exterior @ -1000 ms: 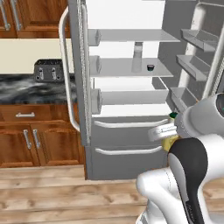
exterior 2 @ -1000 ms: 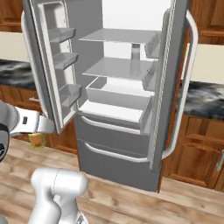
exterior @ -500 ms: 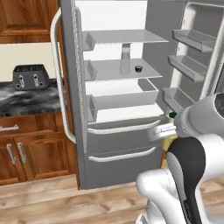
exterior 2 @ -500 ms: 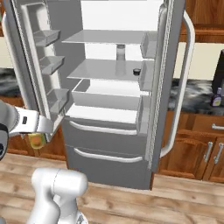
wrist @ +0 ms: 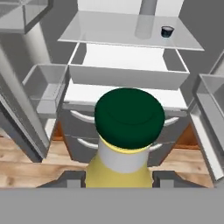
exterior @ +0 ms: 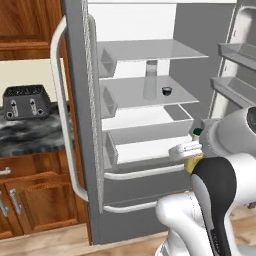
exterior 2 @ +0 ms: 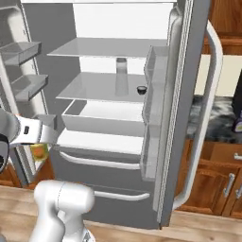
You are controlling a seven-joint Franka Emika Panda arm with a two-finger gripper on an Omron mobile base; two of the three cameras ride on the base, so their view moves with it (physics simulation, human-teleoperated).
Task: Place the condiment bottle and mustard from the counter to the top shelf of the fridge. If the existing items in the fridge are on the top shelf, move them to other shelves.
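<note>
My gripper [wrist: 118, 180] is shut on the mustard [wrist: 127, 131], a yellow bottle with a dark green cap, and holds it upright in front of the open fridge [exterior: 200, 30]. In the base views the gripper [exterior: 187, 150] [exterior 2: 35, 134] hangs level with the fridge's drawers, with the mustard [exterior: 193, 163] [exterior 2: 38, 151] in it. The top shelf [exterior: 150, 50] [exterior 2: 104, 47] is bare. A pale tall jug [exterior: 150, 80] [exterior 2: 121, 75] stands on the shelf below it. On the counter [exterior 2: 212, 118], a dark shape [exterior 2: 237, 111] is cut off by the frame edge; I cannot tell whether it is the condiment bottle.
A small dark cup-like thing [exterior: 167, 90] [exterior 2: 141, 89] sits beside the jug. The fridge's open door [exterior: 82, 125] with its long curved handle stands between the arm and a toaster [exterior: 26, 101] on the counter. The other door's bins [exterior: 237, 55] jut out close to the arm.
The whole picture has shifted and the fridge looms larger: the base has driven toward it. The mustard stays in the gripper, unchanged.
</note>
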